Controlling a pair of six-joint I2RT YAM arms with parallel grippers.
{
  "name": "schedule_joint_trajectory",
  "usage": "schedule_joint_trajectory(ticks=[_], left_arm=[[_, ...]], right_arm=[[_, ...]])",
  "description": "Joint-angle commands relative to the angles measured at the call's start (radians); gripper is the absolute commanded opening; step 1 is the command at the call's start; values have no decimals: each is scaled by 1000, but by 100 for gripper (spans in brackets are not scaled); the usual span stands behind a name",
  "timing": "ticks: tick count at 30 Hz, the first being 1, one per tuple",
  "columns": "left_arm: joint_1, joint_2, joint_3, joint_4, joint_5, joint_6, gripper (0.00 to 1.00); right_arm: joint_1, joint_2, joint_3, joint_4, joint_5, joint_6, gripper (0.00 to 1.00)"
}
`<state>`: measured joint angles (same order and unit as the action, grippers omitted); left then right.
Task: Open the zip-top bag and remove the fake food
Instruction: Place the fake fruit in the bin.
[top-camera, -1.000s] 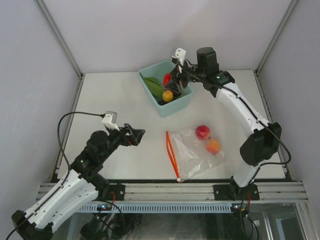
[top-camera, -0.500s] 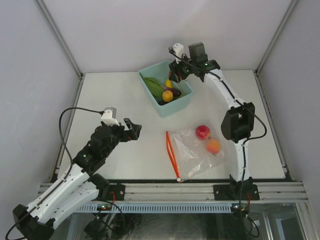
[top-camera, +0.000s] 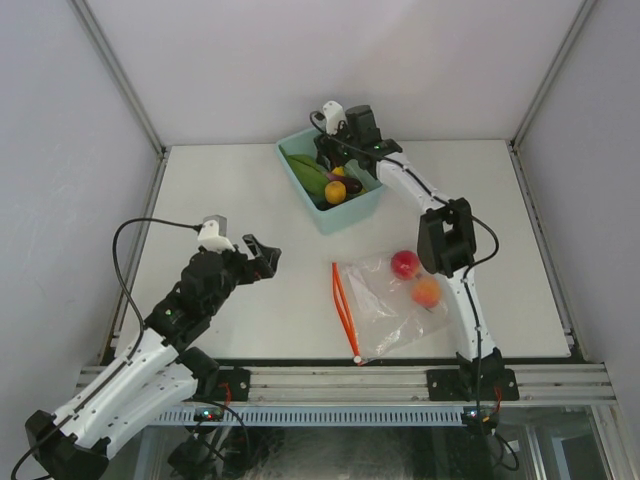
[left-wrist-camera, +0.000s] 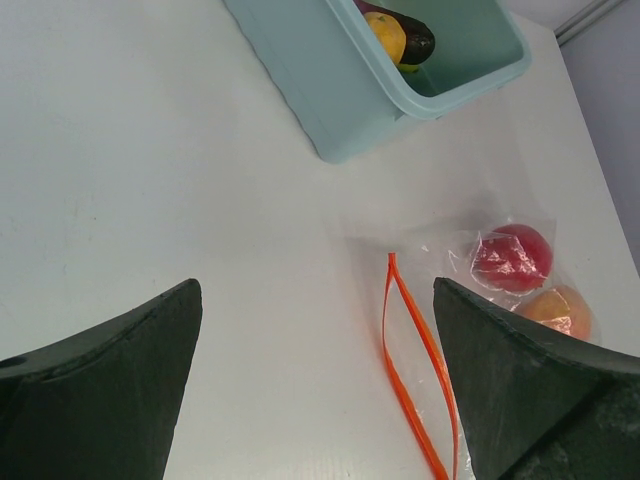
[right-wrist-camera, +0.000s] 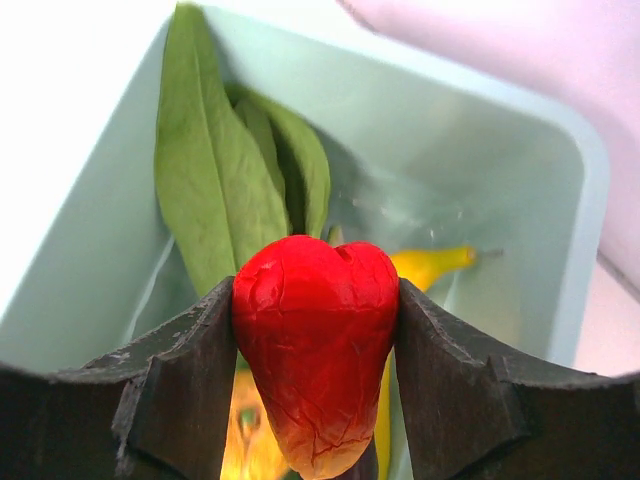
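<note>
Teal plastic is my landmark: the teal bin (top-camera: 345, 215) sits toward the back of the tabletop (top-camera: 230, 190). Over its open top the right jaws are clamped on a red fake food piece (right-wrist-camera: 315, 365) (glossy, wrinkled, shading to orange at its lower tip), with one finger pressed to each side of it. Beneath that piece, inside the bin, I see a long green leafy piece (right-wrist-camera: 215, 190) lying against the wall and a yellow piece (right-wrist-camera: 430, 265). The left wrist view adds a dark purple eggplant (left-wrist-camera: 416, 42) inside the bin.

The zip-top bag (top-camera: 385, 310) lies flat on the tabletop, on the near side of the bin and a little to its right, apart from it. Its red-orange zipper strip (top-camera: 345, 305) runs along the bag's left edge, the two halves parted into a narrow loop. Two fake foods sit inside the clear plastic at the end nearer the bin: a red apple (top-camera: 405, 263) and, just beside it, an orange-red peach (top-camera: 427, 291).

The left jaws stand wide apart with nothing between them, above the tabletop to the near left of the bin and well apart from it.
</note>
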<state>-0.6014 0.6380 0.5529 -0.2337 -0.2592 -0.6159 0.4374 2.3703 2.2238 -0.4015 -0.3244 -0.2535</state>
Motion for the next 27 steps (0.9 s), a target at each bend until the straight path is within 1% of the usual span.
schedule_joint_trajectory(ticks=[1, 7, 17, 23, 27], left_arm=[[8, -14, 11, 0, -8, -36, 100], [9, -21, 10, -23, -13, -43, 100], [9, -11, -3, -11, -8, -41, 100], [12, -1, -1, -13, 0, -30, 100], [12, -12, -3, -19, -1, -30, 100]], right_arm=[[15, 62, 99, 224, 95, 107, 6], [23, 132, 124, 345, 154, 139, 6], [17, 200, 128, 426, 179, 175, 7], [21, 230, 132, 465, 178, 202, 10], [23, 243, 140, 463, 183, 217, 18]])
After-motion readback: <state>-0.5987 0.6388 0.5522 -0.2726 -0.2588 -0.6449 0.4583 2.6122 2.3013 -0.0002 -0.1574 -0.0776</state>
